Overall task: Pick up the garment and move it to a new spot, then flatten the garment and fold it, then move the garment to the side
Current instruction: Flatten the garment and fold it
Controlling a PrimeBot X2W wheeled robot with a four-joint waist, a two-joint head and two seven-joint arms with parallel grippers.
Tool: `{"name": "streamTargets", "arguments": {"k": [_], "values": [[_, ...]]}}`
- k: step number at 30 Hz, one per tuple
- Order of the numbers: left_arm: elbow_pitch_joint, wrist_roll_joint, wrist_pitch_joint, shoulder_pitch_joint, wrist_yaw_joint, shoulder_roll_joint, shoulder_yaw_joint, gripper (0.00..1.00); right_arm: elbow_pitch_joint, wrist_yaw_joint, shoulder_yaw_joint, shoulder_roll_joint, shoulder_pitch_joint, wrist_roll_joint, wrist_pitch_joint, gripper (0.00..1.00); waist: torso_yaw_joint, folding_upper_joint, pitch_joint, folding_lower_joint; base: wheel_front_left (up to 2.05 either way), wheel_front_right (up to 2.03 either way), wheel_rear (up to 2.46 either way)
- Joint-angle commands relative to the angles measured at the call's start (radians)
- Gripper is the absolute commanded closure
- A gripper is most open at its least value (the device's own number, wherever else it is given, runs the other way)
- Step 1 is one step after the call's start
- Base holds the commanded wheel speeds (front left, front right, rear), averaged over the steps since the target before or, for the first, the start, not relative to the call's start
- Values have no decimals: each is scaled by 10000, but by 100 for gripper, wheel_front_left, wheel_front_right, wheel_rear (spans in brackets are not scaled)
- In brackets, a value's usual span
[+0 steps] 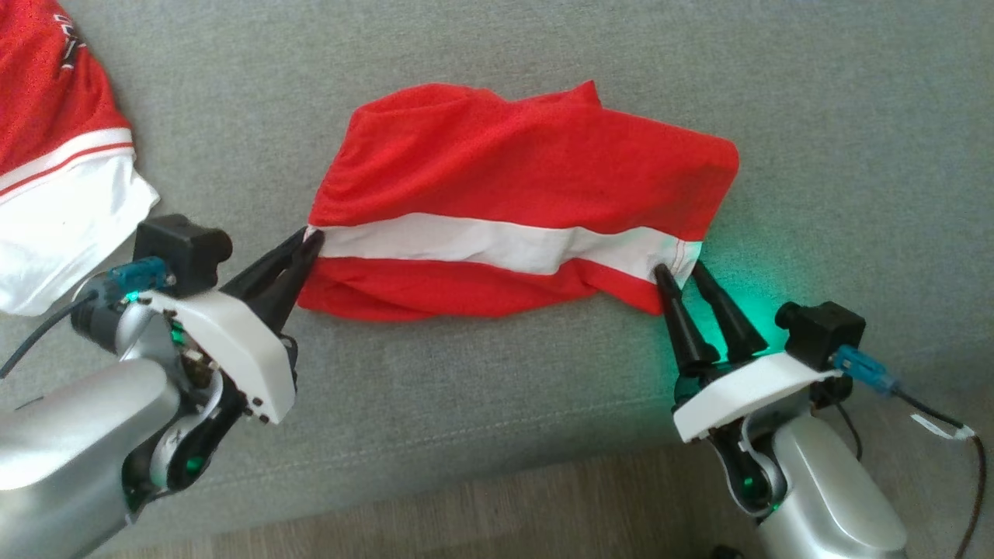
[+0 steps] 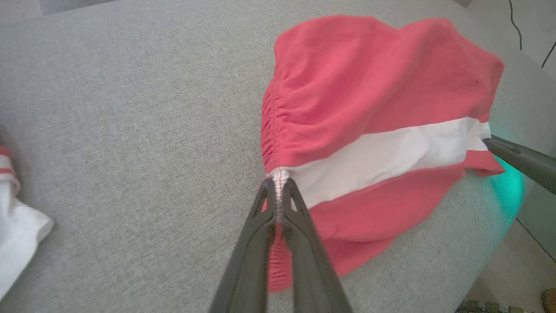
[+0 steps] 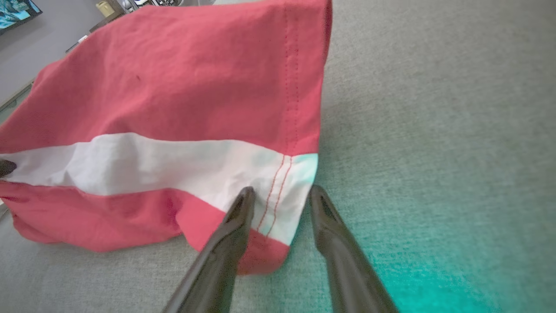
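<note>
Head view up. Whereabouts of the garment (image 1: 512,178)?
— Lying crosswise on the grey cushion (image 1: 854,116), rumpled and doubled over itself, red with one white band. Resting on the fabric, not lifted.
— And the grips?
— For the left claw (image 1: 313,241): pinched together on the seam at the band's left end, plain in the left wrist view. For the right claw (image 1: 677,266): parted, straddling the hem corner at the band's right end, one finger on the cloth, the other just beside its edge. Nothing clamped there yet.
— Progress, then?
— Early, by the look of it. Probably taking hold at both ends for a lift or a stretch. Flattening, folding and shifting aside all seemingly left to do.
— Any brand or lettering?
— None readable on it. Only red double stitching along the hem. Some dark print on the second red-and-white garment (image 1: 54,155) at the far left, too blurred to make out.
</note>
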Motion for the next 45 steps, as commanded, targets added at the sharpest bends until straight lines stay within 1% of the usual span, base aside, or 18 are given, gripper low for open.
{"name": "streamTargets", "arguments": {"k": [1,2,3,7,11,16,18,19,22,25,26,29,32,36,38,40,42,45], "values": [[-137,-22,-104,-118,8,284,556,100,-116,-2,292,-31,-116,168,-67,60,27,0,0,0,0,0,0],[-115,-24,-101,-117,3,276,553,100,-31,-2,349,-31,-183,257,-67,82,48,0,-6,0,0,0,0],[-97,-25,-98,-117,6,263,550,100,22,-2,370,-31,-248,219,-67,100,68,0,-19,0,0,0,0],[-10,91,-246,-141,113,212,593,100,-138,-2,-2,-31,-246,-263,-67,100,129,0,-190,0,0,0,0],[-81,260,-509,-310,128,63,775,100,-1233,-2,-628,-31,3,-584,-67,100,176,0,-534,0,0,0,0],[-439,216,-306,-1226,-205,59,1251,100,-2944,-2,-1394,-31,-399,-846,-67,100,139,0,-1108,0,0,0,0],[-456,196,101,-1825,-391,74,1404,100,-3257,-2,-1603,-32,-1042,-912,86,100,64,0,-1285,0,0,0,0],[-301,33,576,-2475,-645,-23,1595,100,-3297,-2,-1868,-149,-1919,-1123,568,100,36,0,-1379,0,0,0,0],[411,-264,1164,-3547,-969,-377,1993,100,-2888,-2,-2314,-315,-3523,-1403,1356,100,17,0,-1323,0,0,0,0],[1410,-264,1598,-4771,-1324,-868,2286,100,-2017,-2,-2493,-412,-5334,-1352,2039,100,-29,0,-971,0,0,0,0],[1410,-264,1598,-4771,-1324,-868,2286,100,-2017,-2,-2493,-412,-5334,-1352,2039,100,-29,0,-971,0,0,0,0],[2580,142,1806,-6081,-1635,-1530,2381,100,-989,-2,-2474,-584,-7239,-1312,2143,100,-60,0,-415,0,0,0,0],[3908,571,1294,-7240,-1809,-2374,2631,100,16,-2,-2636,-695,-9002,-1584,1404,100,-108,0,142,0,0,0,0],[5453,1281,-497,-8516,-1903,-3438,3172,100,848,-2,-2935,-762,-10783,-2542,191,100,-176,0,763,0,0,0,0],[5980,1502,-900,-8768,-2009,-3878,3467,100,885,-2,-3020,-729,-11249,-2877,5,100,-170,0,997,0,0,0,0],[6356,1533,-999,-8444,-2299,-4203,3575,100,762,-2,-2922,-678,-11246,-3172,-49,100,-154,0,1105,0,0,0,0],[6713,1567,-1022,-7751,-2701,-4356,3372,100,558,-2,-2671,-593,-10774,-3269,-59,100,-135,0,1146,0,0,0,0],[7141,1773,-1037,-6410,-3032,-4389,2998,100,577,-2,-2239,-523,-9488,-3169,-62,100,-117,0,1161,0,0,0,0]]}}
